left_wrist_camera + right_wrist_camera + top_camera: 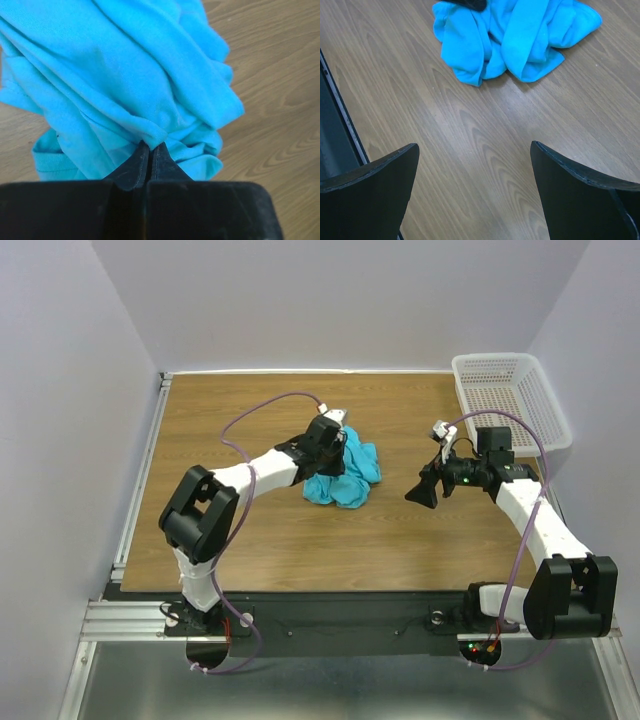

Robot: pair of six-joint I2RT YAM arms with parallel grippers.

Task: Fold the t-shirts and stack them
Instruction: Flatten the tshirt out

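Black and pressed together, the left fingers (146,159) fill the bottom of the left wrist view, their tips closed flat against each other with a ridge of the turquoise t-shirt (135,75) pinched between them at the very point. From above, that arm reaches from its base at 7 o'clock on the table (250,540) up towards the middle, and its fingers sit on the 10 o'clock edge of the shirt. The t-shirt lies crumpled in a loose heap on the wood just above the table's centre, bunched into thick folds, with one hemmed edge showing at 8 o'clock in the left wrist view; neither the collar nor any chest mark can be made out. At 3 o'clock from the heap, apart from it with bare wood between, the right fingers (421,492) hang over the table, pointing towards the shirt. They are spread wide and hold nothing; in the right wrist view only wood grain shows between the two tips, and the shirt sits at 12 o'clock beyond them. Farther right, at the table's 2 o'clock corner, stands a white mesh basket (510,395).
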